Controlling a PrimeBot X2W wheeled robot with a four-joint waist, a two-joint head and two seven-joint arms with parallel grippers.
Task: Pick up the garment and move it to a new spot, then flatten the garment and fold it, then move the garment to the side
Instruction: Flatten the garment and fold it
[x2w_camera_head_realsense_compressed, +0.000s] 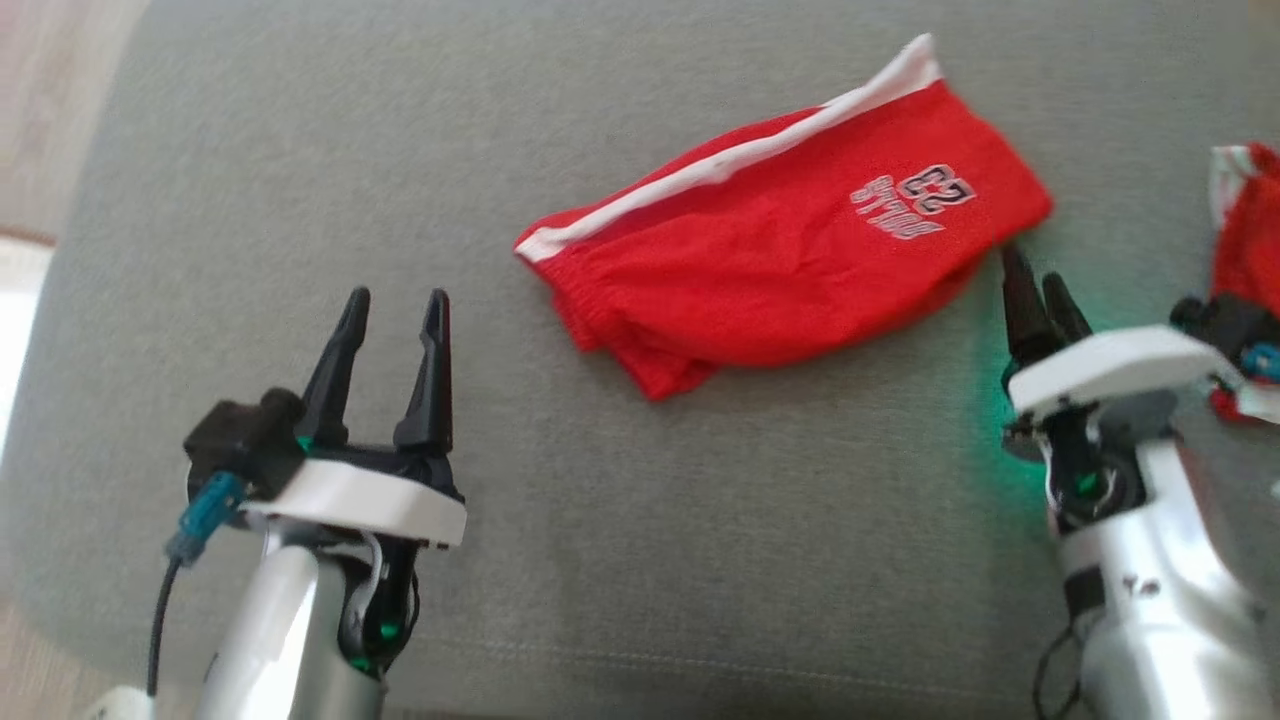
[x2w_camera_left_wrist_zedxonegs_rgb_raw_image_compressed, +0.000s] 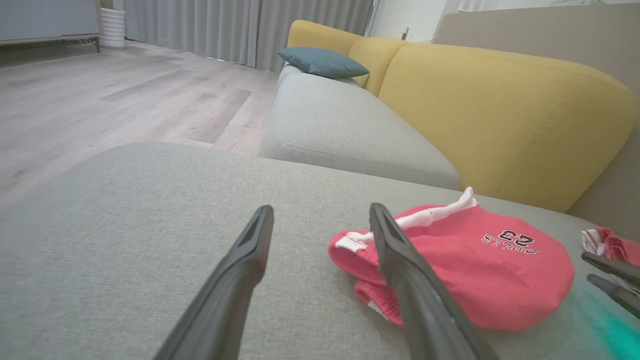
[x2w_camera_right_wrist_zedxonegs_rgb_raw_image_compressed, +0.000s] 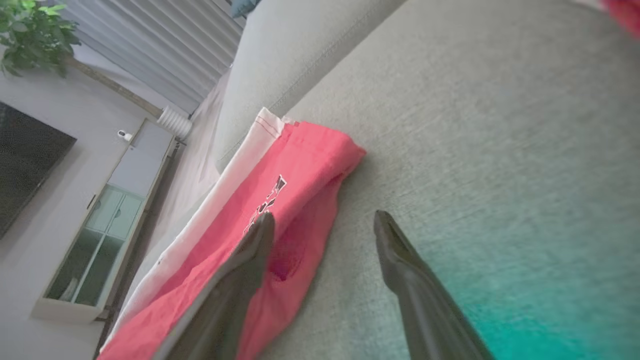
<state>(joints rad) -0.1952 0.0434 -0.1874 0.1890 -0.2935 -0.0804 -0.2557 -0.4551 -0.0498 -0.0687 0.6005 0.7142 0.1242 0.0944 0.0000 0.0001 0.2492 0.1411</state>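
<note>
The garment (x2w_camera_head_realsense_compressed: 790, 245) is a pair of red shorts with a white side stripe and a number print, folded over and lying on the grey cushion (x2w_camera_head_realsense_compressed: 300, 150). It also shows in the left wrist view (x2w_camera_left_wrist_zedxonegs_rgb_raw_image_compressed: 475, 265) and the right wrist view (x2w_camera_right_wrist_zedxonegs_rgb_raw_image_compressed: 280, 200). My left gripper (x2w_camera_head_realsense_compressed: 392, 310) stands open over bare cushion, well to the left of the shorts, with nothing between its fingers (x2w_camera_left_wrist_zedxonegs_rgb_raw_image_compressed: 250, 255). My right gripper (x2w_camera_head_realsense_compressed: 1035, 285) is open just off the shorts' right end; one fingertip (x2w_camera_right_wrist_zedxonegs_rgb_raw_image_compressed: 260, 240) overlaps the red cloth's edge, the other sits over grey fabric.
A second red and white cloth (x2w_camera_head_realsense_compressed: 1245, 230) lies at the right edge, beside my right arm. Behind the cushion runs a yellow sofa back (x2w_camera_left_wrist_zedxonegs_rgb_raw_image_compressed: 500, 110) with a blue pillow (x2w_camera_left_wrist_zedxonegs_rgb_raw_image_compressed: 322, 61). Wooden floor (x2w_camera_left_wrist_zedxonegs_rgb_raw_image_compressed: 100, 100) lies to the left.
</note>
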